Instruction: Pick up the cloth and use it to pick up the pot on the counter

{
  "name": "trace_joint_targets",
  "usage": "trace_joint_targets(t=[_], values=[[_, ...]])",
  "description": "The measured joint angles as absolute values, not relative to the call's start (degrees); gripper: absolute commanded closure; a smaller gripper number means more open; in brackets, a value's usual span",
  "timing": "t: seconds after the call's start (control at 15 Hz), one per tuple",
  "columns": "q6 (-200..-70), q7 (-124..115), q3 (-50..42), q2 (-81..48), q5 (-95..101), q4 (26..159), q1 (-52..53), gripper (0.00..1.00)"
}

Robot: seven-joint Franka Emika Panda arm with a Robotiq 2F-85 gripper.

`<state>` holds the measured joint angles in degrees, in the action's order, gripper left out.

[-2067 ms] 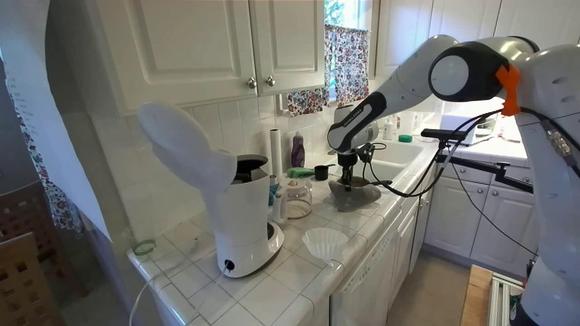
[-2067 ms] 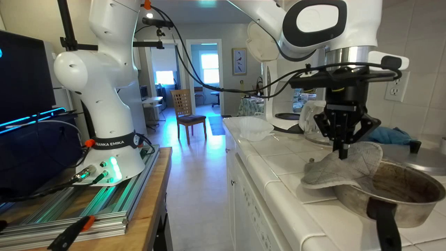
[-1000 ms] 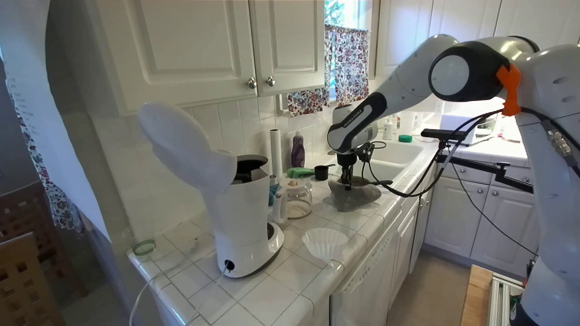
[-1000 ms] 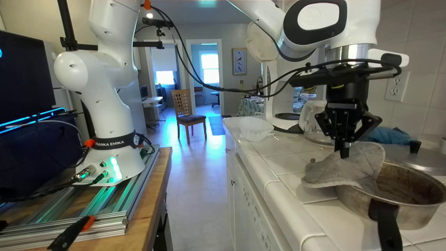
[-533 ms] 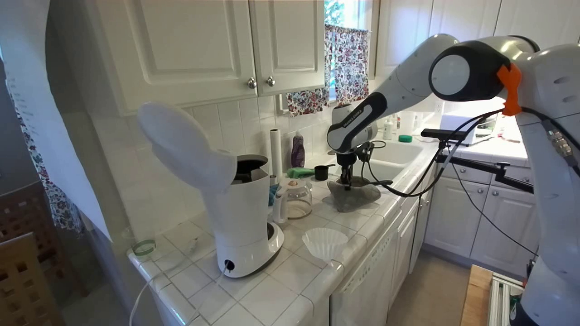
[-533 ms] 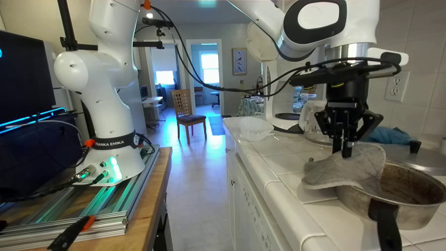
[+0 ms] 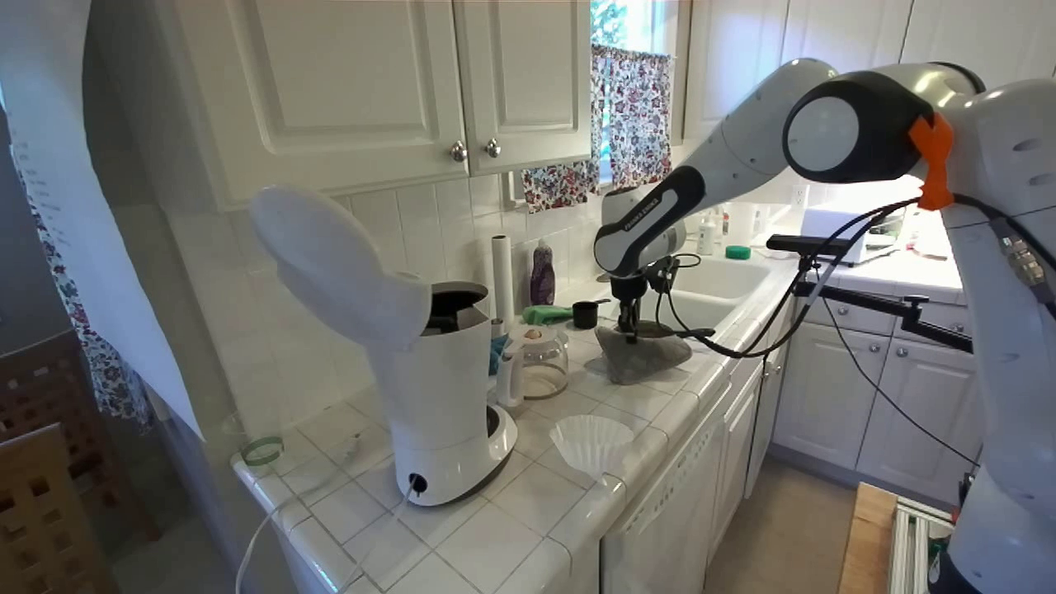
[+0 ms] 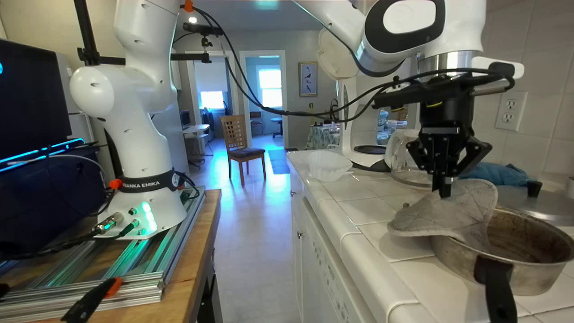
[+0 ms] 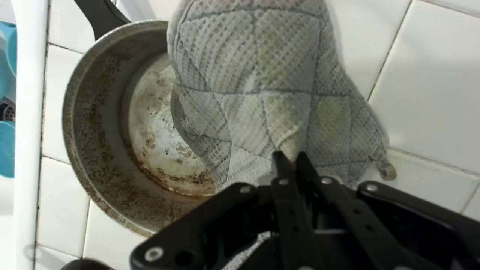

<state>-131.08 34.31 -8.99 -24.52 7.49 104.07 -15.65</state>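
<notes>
Cloth [image 9: 247, 67], grey-brown and quilted, hangs from a robot's gripper [image 9: 290, 156] above a white tiled counter [image 8: 372, 211], draped across the rim of a low metal pot [image 9: 95, 112]. The gripper's jaws are drawn nearly together, pinching a thin fold of the fabric between their tips. One end of the cloth dips inside the pot, covering part of its mouth; the opposite end, with a small tab [image 9: 387, 171] at its edge, stands off the tiles, a shadow below it. The pot sits upright, its stained interior showing in the wrist view, its black handle [image 8: 500, 287] extending toward the camera in an exterior view. Near the pot lie a metal lid [image 8: 549, 205] and a blue fabric bundle [image 8: 497, 174]. A white sink [image 7: 730, 278] is set in the counter beyond. Farther along, in both exterior views, are a glass carafe [image 7: 546, 363], a tall white coffee maker [image 7: 437, 412] with its top raised, and a pleated white filter [image 7: 592, 441] near the counter's edge. A wooden chair [image 8: 235, 131] stands in the background.
</notes>
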Motion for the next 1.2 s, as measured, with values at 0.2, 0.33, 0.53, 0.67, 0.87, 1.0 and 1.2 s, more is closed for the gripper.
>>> trace_joint_targets(t=[0.2, 0.33, 0.53, 0.67, 0.87, 1.0, 1.2], values=[[-131.09, 33.36, -8.99, -23.83, 8.76, 104.14, -15.03, 0.98], [-131.11, 32.64, -8.98, -23.03, 9.93, 104.40, -14.56, 0.98], [-131.12, 32.42, -8.92, -21.41, 11.41, 105.20, -13.74, 0.98], [-131.20, 32.42, -8.83, -20.04, 12.25, 106.11, -13.05, 0.98], [-131.25, 32.58, -8.32, -17.90, 13.17, 107.80, -12.08, 0.98], [-131.25, 33.00, -7.68, -16.94, 13.37, 108.70, -11.51, 0.98], [-131.26, 33.24, -6.92, -15.78, 14.81, 109.83, -10.23, 0.98]])
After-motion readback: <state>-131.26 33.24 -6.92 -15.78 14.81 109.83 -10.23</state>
